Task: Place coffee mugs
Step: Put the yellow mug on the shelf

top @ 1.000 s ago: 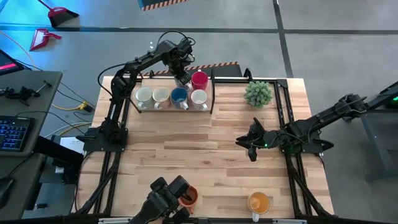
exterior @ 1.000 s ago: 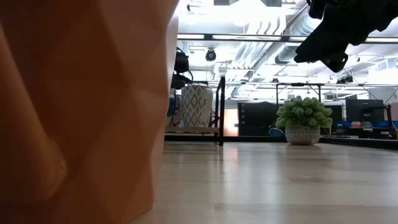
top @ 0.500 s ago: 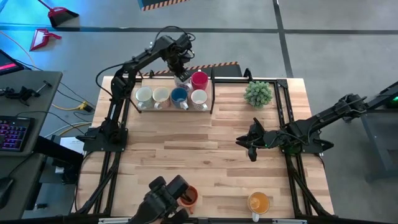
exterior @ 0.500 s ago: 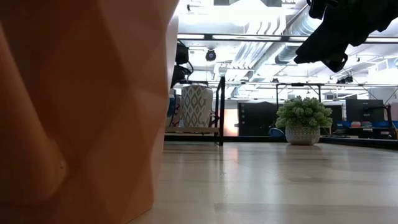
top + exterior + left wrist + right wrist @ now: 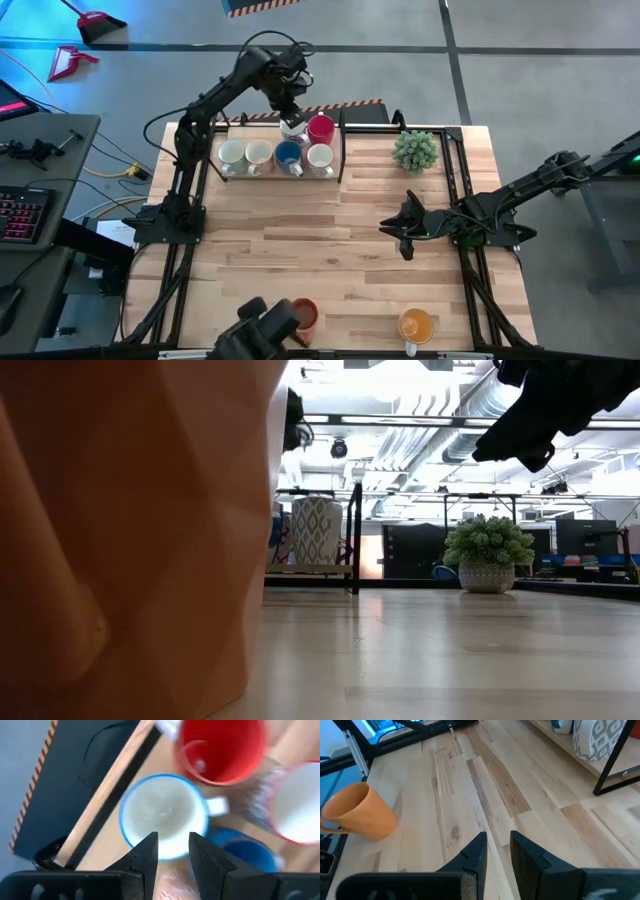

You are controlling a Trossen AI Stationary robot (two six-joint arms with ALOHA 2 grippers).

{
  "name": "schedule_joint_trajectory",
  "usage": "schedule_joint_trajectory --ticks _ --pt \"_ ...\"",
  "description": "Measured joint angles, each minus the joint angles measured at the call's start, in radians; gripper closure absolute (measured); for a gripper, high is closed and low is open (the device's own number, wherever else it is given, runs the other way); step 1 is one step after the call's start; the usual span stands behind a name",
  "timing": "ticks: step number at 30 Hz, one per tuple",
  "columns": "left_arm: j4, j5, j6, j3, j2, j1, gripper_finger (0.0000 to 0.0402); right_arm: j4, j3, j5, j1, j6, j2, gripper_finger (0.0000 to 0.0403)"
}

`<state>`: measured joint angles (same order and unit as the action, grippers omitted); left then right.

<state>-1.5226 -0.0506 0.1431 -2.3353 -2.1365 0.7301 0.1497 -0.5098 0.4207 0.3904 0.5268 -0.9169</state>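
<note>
A dark-framed rack [image 5: 343, 165] at the table's far left carries the coffee mugs: two white ones [image 5: 232, 155], a cream one [image 5: 259, 154], a blue one [image 5: 288, 154], a red one [image 5: 321, 127] and a blue-rimmed white one [image 5: 165, 812]. My left gripper [image 5: 170, 842] hangs open above that blue-rimmed mug, pointing down and clear of it. A yellow-orange mug [image 5: 416, 325] and a red-orange mug [image 5: 303, 313] stand on their bases near the front edge. My right gripper [image 5: 498, 842] hovers open over the table's right half, with nothing between its fingers.
A small green potted plant [image 5: 415, 150] stands at the far right of the table. Bare wood [image 5: 300, 240] lies between the rack and the front mugs. The red-orange mug fills the left of the low view [image 5: 130, 540].
My left gripper has risen straight up from the rack, away from the blue-rimmed white mug. That mug stays on the rack beside the red one.
</note>
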Motion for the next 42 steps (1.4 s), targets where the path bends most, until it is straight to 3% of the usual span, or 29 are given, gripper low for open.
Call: schedule_joint_trajectory --ticks 10,20,29,34,42 --pt "-0.049 -0.274 0.005 0.000 0.224 -0.107 0.0302 0.004 0.000 -0.005 -0.039 -0.012 0.000 0.0336" --pt "-0.043 -0.262 -0.020 -0.001 0.517 -0.282 0.0302 0.011 0.000 -0.014 -0.123 -0.020 0.000 0.0336" --pt "-0.043 -0.227 0.002 0.026 0.678 -0.465 0.0306 -0.101 0.000 -0.081 -0.165 -0.073 0.001 0.0336" --pt "-0.008 -0.122 -0.089 0.314 0.794 -0.559 0.0308 -0.117 0.000 -0.127 -0.179 -0.087 0.002 0.0336" --pt "0.402 -0.148 -0.205 0.933 1.069 -0.608 0.0308 -0.119 0.000 -0.205 -0.180 -0.054 0.003 0.0336"
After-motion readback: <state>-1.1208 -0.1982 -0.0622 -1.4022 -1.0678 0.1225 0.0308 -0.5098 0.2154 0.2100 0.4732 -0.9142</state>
